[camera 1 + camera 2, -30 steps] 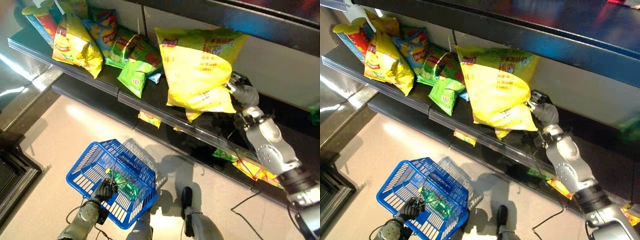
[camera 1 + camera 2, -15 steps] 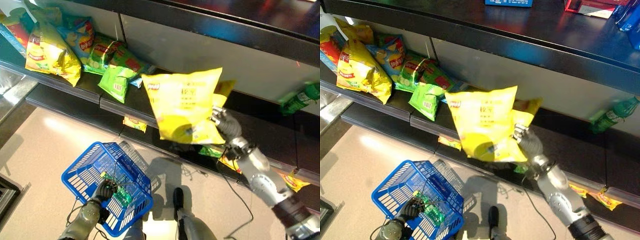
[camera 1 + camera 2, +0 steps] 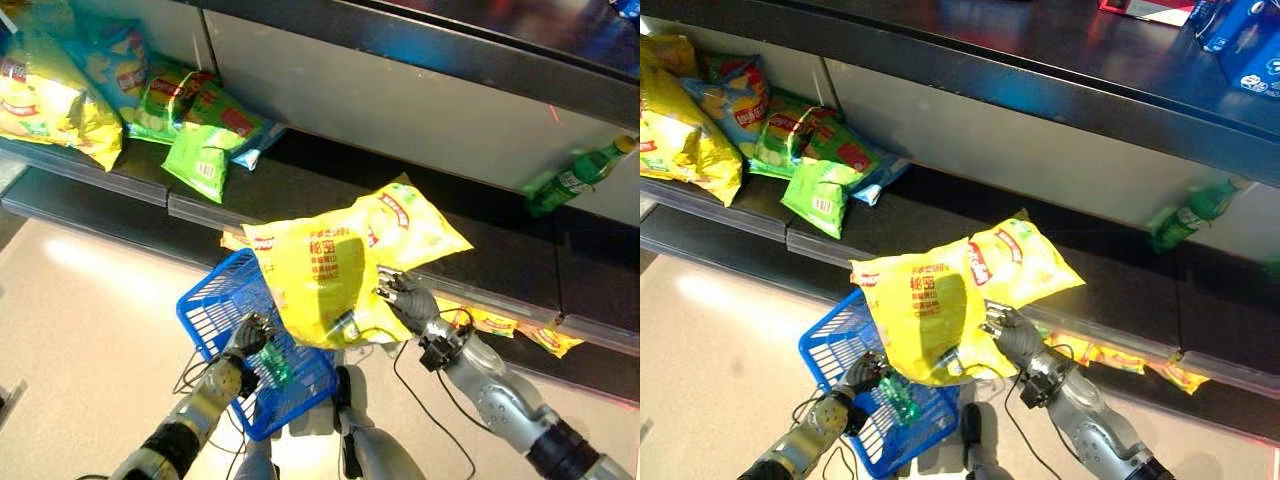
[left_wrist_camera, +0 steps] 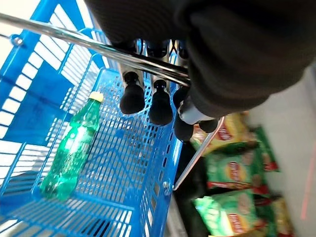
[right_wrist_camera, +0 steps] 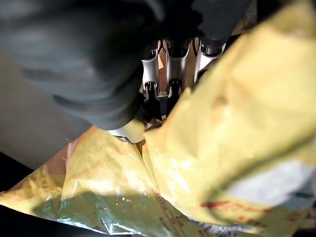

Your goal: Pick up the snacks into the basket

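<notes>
Lowered off shelf: two yellow snack bags [image 3: 335, 275] pinched by right hand [image 3: 405, 300] (arm outstretched) over basket [image 3: 215, 310]; left hand [image 3: 248, 340] clamps handle.

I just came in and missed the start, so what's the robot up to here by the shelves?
It is gathering snacks into a blue basket. Its left hand grips the basket's metal handle, and a green bottle already lies inside. Its right hand holds two large yellow snack bags above the basket, not yet dropped in. More snack bags sit on the dark shelf behind.
</notes>
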Controlling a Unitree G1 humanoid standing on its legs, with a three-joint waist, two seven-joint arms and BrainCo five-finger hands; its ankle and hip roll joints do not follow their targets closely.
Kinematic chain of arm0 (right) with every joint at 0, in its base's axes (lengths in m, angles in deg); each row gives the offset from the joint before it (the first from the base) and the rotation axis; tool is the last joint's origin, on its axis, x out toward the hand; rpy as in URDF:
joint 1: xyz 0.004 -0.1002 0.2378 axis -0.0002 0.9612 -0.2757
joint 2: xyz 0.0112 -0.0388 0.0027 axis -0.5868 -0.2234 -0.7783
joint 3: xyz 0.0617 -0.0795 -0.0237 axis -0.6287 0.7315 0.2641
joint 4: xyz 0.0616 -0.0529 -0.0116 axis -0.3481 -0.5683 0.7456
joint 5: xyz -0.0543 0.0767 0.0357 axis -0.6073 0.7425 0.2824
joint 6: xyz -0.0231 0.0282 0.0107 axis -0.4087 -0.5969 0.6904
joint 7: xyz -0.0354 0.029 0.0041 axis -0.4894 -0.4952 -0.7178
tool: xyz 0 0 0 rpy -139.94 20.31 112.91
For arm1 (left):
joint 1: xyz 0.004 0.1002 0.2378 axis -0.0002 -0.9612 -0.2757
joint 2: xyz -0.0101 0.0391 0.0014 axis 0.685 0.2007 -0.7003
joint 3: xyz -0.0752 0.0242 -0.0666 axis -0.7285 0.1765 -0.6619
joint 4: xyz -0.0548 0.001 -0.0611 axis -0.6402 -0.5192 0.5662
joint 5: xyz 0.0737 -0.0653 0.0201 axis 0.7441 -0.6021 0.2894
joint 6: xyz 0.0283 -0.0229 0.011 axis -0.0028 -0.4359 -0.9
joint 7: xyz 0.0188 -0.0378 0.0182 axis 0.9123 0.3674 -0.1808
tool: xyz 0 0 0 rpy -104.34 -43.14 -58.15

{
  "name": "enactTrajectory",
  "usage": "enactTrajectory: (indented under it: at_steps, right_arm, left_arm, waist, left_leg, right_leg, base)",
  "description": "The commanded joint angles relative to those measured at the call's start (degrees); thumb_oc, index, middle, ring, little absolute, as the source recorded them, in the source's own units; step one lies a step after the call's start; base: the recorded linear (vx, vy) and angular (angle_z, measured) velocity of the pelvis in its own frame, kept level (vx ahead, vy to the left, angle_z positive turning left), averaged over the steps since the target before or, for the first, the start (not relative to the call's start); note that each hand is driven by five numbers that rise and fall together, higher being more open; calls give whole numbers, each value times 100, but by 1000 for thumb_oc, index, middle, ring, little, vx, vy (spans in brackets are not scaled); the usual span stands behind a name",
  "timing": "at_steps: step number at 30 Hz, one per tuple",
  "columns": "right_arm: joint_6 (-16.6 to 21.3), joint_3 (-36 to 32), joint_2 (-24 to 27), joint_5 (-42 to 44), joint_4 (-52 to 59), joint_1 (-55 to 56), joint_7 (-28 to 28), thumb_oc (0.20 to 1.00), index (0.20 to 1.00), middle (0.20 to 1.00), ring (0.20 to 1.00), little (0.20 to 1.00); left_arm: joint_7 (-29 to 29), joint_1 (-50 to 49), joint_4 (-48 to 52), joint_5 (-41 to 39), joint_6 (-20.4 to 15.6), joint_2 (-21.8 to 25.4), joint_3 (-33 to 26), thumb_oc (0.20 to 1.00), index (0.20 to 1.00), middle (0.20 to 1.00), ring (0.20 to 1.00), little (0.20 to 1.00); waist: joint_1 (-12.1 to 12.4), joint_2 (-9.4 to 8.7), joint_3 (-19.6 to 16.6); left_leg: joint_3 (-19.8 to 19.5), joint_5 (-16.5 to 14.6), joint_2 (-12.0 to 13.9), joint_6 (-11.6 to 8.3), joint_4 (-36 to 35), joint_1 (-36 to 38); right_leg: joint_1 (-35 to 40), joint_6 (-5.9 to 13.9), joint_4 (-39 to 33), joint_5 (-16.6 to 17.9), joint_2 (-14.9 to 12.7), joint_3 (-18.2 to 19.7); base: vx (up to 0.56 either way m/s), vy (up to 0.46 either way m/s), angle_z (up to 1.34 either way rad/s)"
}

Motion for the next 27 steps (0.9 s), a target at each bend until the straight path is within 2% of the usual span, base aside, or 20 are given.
enactTrajectory:
  at_steps: [1, 10, 19, 26, 27]
  right_arm:
    - [120, 291, -140, 39, 605, -39, 263, 200, 200, 200, 200, 200]
    - [-42, 789, -303, -190, 322, -111, 316, 200, 200, 200, 200, 200]
    - [-89, 1043, -578, -377, -47, -103, 313, 200, 200, 200, 200, 200]
    - [-8, 950, -657, -988, -776, -61, 208, 200, 200, 200, 200, 200]
    - [61, 872, -700, -1461, -1347, -96, 66, 200, 200, 200, 200, 200]
  left_arm:
    - [235, 757, 485, -193, -553, -111, -32, 200, 200, 200, 200, 200]
    - [383, 1583, 452, -326, -496, -303, 263, 200, 200, 200, 200, 200]
    - [410, 1883, 707, -454, -477, -472, 433, 200, 200, 200, 200, 200]
    - [418, 2005, 802, -403, -480, -530, 516, 200, 200, 200, 200, 200]
    - [397, 1999, 820, -415, -504, -521, 516, 200, 200, 200, 200, 200]
  waist:
    - [-20, -230, -340]
    - [-90, -318, -252]
    - [-76, -277, -210]
    - [-53, -215, -170]
    - [-39, -183, -158]
  left_leg:
    - [8, -507, 19, -28, 483, -143]
    - [8, -474, 60, -58, 475, -168]
    - [-20, -439, 45, -58, 437, -209]
    - [-31, -418, 5, -38, 426, -273]
    - [-30, -418, -14, -29, 439, -295]
  right_leg:
    - [-93, 647, 443, -574, -317, 285]
    - [-107, 660, 399, -535, -301, 264]
    - [-129, 659, 384, -528, -336, 205]
    - [-168, 679, 373, -492, -406, 163]
    - [-193, 691, 374, -475, -435, 163]
  base:
    - [0, 0, 0]
    - [-2, -5, -2]
    - [0, 0, 0]
    - [-12, 6, 4]
    - [-6, 11, 5]
